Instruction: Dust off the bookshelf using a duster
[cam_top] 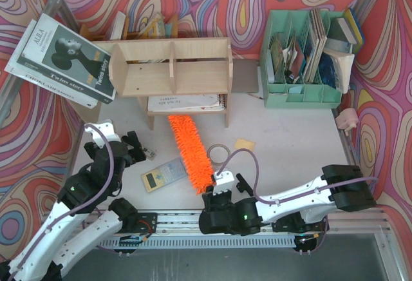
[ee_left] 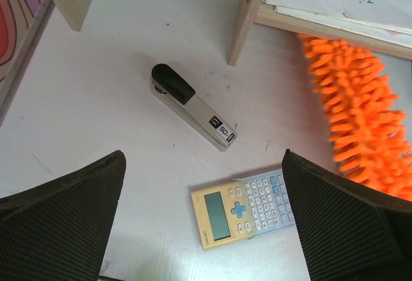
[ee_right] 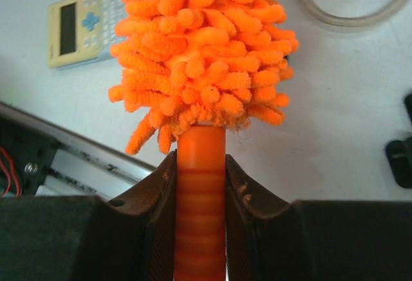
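Long shaggy orange microfibre duster (cam_top: 190,153) sits over white table (cam_top: 283,142). Long axis runs near-to-far, head tip pointing far-left at light plywood bookshelf (cam_top: 174,68), handle toward arm bases. R gripper (ee_right: 201,171) clamped on handle, R arm low along near edge. L gripper (cam_top: 136,147) fingers wide apart, holding nothing.

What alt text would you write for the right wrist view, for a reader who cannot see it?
The right gripper is shut on the thin orange handle of the duster, whose shaggy head stretches away over the white table. A yellow calculator lies upper left and a clear ring upper right.
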You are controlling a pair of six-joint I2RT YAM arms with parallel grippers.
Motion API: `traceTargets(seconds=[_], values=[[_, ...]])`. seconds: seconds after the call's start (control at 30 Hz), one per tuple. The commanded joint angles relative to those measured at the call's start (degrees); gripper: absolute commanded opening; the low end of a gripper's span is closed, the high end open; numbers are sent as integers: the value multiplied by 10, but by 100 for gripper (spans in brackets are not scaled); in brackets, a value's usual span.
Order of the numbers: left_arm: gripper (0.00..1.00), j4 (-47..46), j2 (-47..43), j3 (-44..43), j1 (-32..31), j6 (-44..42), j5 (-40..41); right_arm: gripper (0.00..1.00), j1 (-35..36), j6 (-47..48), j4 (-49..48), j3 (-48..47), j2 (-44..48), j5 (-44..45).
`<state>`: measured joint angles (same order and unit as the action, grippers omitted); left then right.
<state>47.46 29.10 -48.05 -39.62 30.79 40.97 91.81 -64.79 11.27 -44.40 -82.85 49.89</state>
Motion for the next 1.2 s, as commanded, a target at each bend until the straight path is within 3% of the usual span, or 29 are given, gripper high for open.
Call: traceTargets(seconds=[0.0,0.13,0.3,0.5,0.6,0.8,0.87,0.97,1.1,1.17], values=[[98,9,3,-11,-2,4,-17,0,-9,-166,132,3,33,111],[98,22,11,-25,-2,2,-4,0,-17,-169,131,1,28,106],[98,36,18,-31,-2,15,-13,0,-22,86,-82,7,13,49],[98,55,10,-23,-2,46,-38,0,-22,140,-129,-18,-14,42],[98,54,4,-21,-2,47,-33,0,-22,49,-23,-36,-17,74],[98,54,0,-19,-2,49,-36,0,-23,-360,350,-54,-7,115],[98,55,-1,-19,-2,52,-36,0,-24,-404,384,-50,-6,112],[98,57,-3,-19,-2,55,-36,0,-24,-300,288,-43,4,104],[98,57,-11,-17,-2,55,-32,0,-24,-50,57,-22,10,79],[98,57,-15,-16,-2,57,-31,0,-24,2,4,-27,0,70]])
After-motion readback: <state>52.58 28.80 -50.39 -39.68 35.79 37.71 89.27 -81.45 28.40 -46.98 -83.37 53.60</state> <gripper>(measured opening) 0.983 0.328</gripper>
